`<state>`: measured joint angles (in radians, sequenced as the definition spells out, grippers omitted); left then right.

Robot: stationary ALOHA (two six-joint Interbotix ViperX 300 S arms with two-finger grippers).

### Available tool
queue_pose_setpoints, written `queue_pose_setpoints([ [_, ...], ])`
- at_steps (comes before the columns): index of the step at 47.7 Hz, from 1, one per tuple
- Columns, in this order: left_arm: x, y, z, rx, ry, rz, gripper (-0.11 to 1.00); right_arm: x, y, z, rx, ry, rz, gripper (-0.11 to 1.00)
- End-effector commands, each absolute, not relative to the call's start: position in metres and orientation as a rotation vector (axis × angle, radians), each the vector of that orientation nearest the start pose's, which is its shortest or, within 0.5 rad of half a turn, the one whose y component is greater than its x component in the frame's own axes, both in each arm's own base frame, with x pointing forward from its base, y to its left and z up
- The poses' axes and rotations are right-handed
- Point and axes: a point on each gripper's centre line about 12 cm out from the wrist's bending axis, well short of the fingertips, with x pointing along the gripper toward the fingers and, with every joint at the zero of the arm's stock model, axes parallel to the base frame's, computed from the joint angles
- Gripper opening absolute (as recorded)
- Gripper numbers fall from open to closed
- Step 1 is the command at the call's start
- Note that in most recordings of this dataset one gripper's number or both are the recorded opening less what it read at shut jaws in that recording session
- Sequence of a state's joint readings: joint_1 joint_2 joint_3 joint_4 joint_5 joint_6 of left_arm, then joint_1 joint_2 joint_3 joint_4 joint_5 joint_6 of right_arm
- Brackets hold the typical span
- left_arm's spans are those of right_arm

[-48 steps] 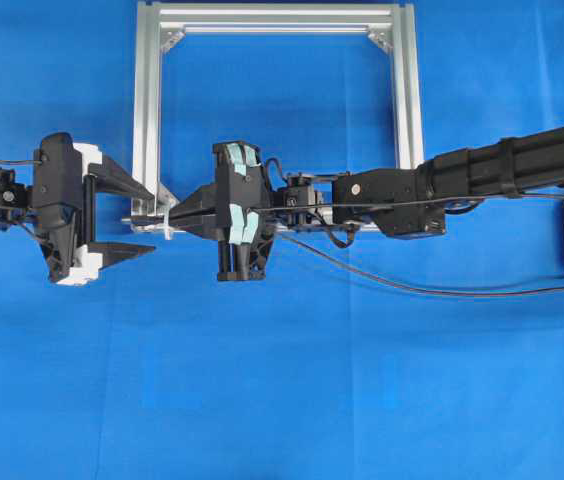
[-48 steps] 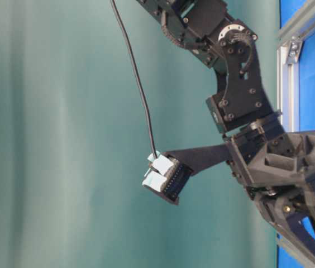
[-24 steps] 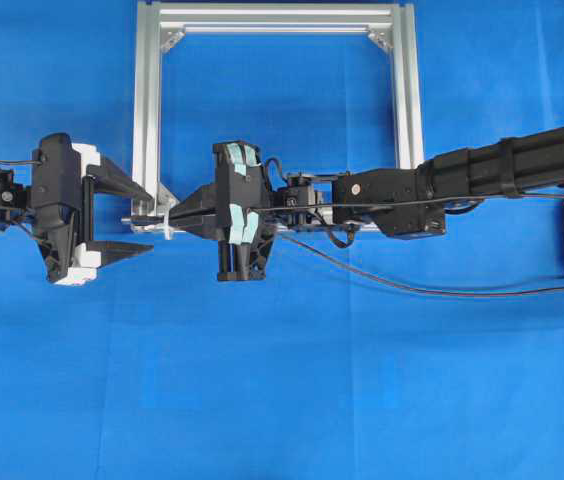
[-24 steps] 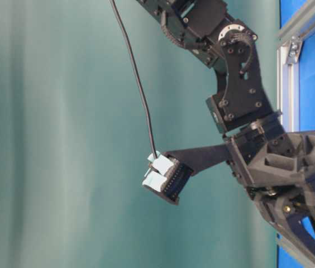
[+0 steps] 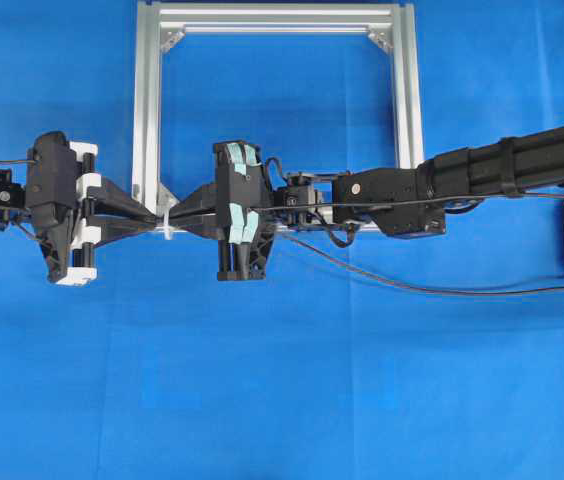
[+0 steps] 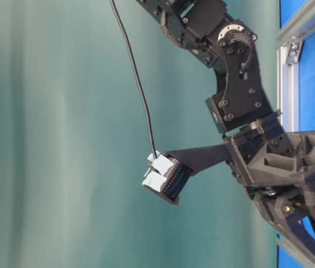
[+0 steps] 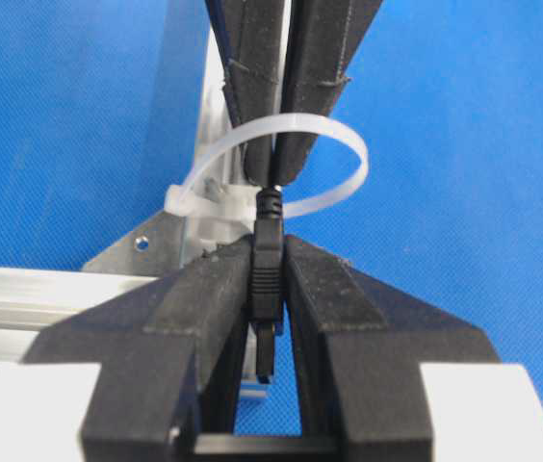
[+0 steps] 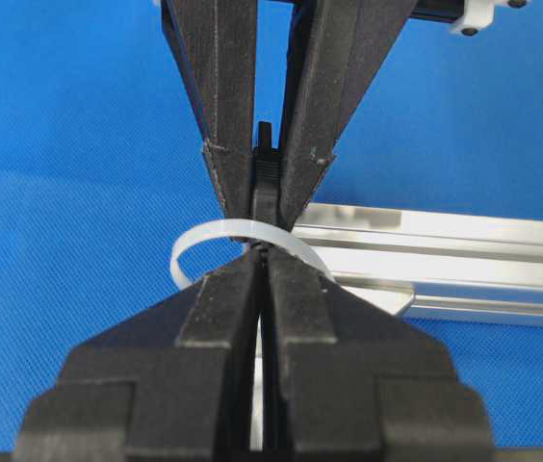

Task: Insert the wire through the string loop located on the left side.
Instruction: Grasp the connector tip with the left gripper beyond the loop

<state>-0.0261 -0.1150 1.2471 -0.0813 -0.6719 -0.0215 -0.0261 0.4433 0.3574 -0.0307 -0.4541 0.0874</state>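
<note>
The wire (image 7: 266,274) ends in a slim black plug that lies at the lower left corner of the silver frame (image 5: 148,110), with the white string loop (image 7: 281,164) arching around the cable just behind the plug. In the left wrist view the plug sits on the near side of the loop, pinched between the fingers (image 7: 194,308) of the left gripper (image 7: 267,279), which are drawn together on it. Beyond the loop, the right gripper (image 8: 264,289) has its fingers (image 8: 219,308) pressed together on the thin cable, so the two grippers meet tip to tip with the loop between them. In the overhead view the left gripper (image 5: 147,213) comes in from the left and the right gripper (image 5: 184,213) from the right, both level with the frame's lower rail. The rest of the wire trails off to the right over the blue tabletop (image 5: 282,380). The table-level view shows only the right arm and a hanging cable.
</note>
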Motion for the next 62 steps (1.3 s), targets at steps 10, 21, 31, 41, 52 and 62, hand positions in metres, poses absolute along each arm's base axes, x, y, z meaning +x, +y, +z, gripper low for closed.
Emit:
queue_pose_setpoints([
  [10,0.261,-0.002,0.114,-0.066,0.428,0.039,0.08,0.505,-0.011,0.130,0.066,0.333,-0.021,0.00],
  [21,0.260,-0.002,0.113,-0.065,0.433,0.038,0.08,0.502,-0.012,0.128,0.066,0.348,-0.023,0.00],
  [31,0.260,-0.002,0.113,-0.066,0.433,0.039,0.08,0.497,-0.011,0.126,0.069,0.357,-0.024,0.00],
  [41,0.260,-0.002,0.113,-0.065,0.433,0.038,0.08,0.493,-0.011,0.124,0.075,0.368,-0.027,0.40],
  [52,0.260,-0.002,0.113,-0.066,0.434,0.039,0.08,0.492,-0.011,0.123,0.078,0.368,-0.028,0.96],
  [62,0.260,-0.002,0.113,-0.065,0.433,0.038,0.08,0.493,-0.012,0.124,0.078,0.364,-0.030,0.96],
])
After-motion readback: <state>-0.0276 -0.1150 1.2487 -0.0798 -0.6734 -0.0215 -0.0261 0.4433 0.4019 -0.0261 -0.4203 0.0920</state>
